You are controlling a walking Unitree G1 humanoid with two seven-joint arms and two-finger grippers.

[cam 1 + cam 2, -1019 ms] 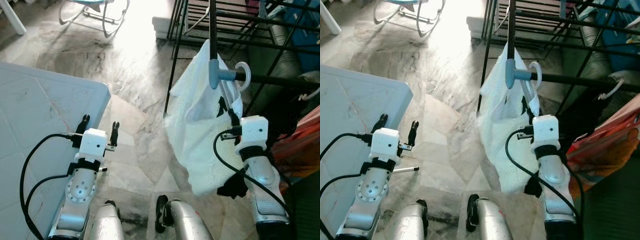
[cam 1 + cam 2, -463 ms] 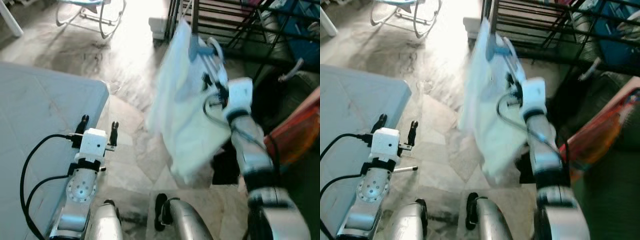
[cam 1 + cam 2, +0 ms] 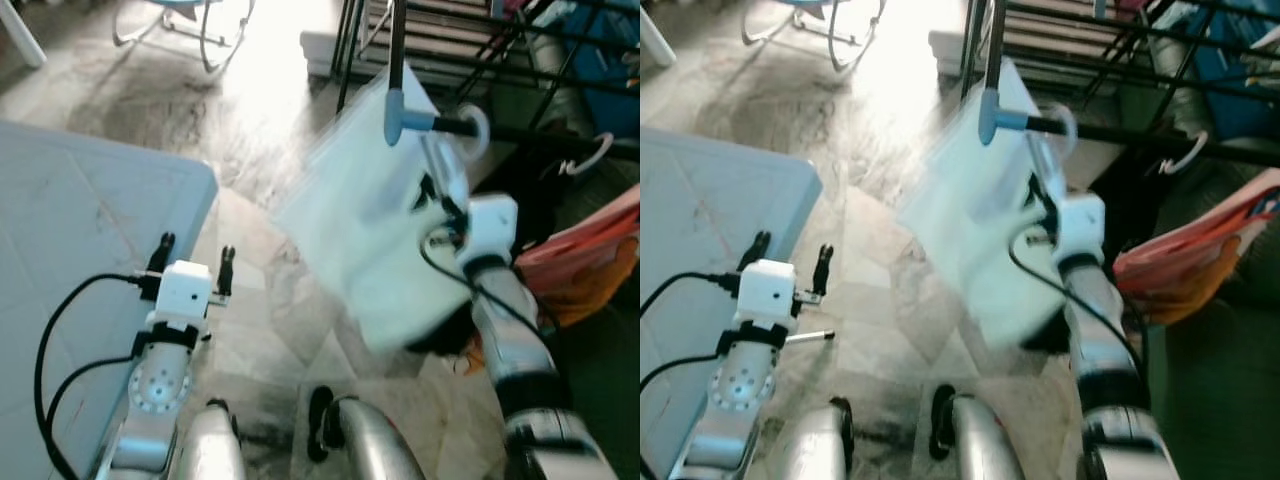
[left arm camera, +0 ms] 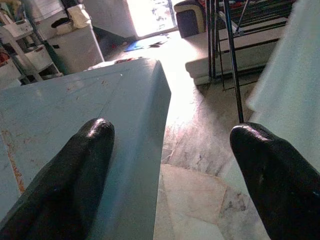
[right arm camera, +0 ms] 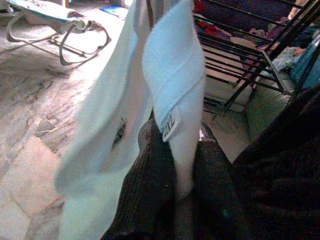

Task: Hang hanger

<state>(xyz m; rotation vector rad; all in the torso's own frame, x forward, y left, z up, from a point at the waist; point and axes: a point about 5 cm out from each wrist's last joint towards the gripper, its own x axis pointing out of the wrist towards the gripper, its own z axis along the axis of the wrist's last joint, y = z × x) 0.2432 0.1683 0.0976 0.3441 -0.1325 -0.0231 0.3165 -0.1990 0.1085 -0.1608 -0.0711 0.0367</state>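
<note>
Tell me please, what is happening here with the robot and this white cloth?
The robot's right pincer is shut on a white garment on a hanger, holding it at the dark rail of a drying rack. The hook sits at the rail. The left pincer is open and idle beside a pale table.

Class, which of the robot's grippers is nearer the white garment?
The right. The right gripper is shut on the white garment; the left gripper hovers open beside the table, apart from it.
</note>
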